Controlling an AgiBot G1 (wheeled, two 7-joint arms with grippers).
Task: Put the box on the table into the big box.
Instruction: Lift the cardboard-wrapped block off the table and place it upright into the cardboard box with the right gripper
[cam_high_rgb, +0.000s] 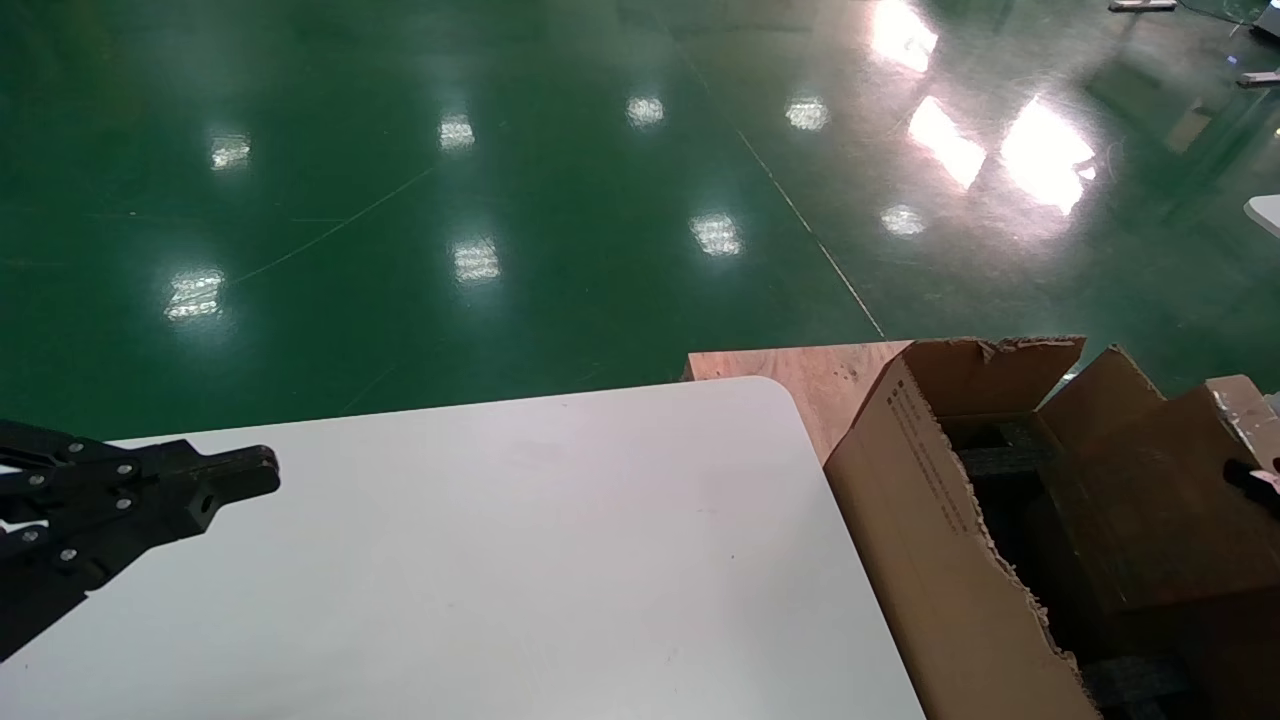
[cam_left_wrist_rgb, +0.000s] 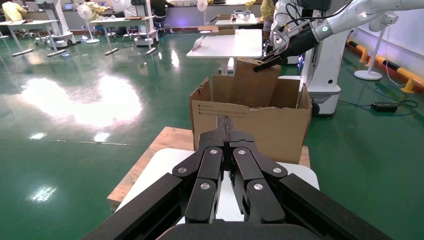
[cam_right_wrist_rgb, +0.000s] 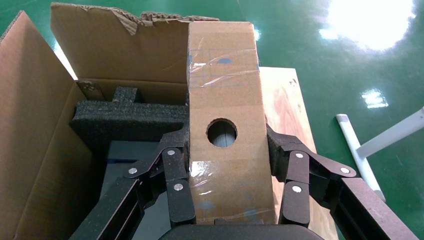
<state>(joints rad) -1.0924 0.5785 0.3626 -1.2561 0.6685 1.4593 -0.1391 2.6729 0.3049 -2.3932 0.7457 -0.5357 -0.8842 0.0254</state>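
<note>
Right tool clamps the box across its stiff, probably light sides over the big box; left tool together, idle above the desk.

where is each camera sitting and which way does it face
Head view: on the robot's head, looking down at the table and big box; left gripper shows, shut.
Left wrist view: on the left wrist, facing over the table toward the big box; shows its own shut gripper.
Right wrist view: on the right wrist, looking into the big box; right gripper clamps the box.
All three views share the big box.
</note>
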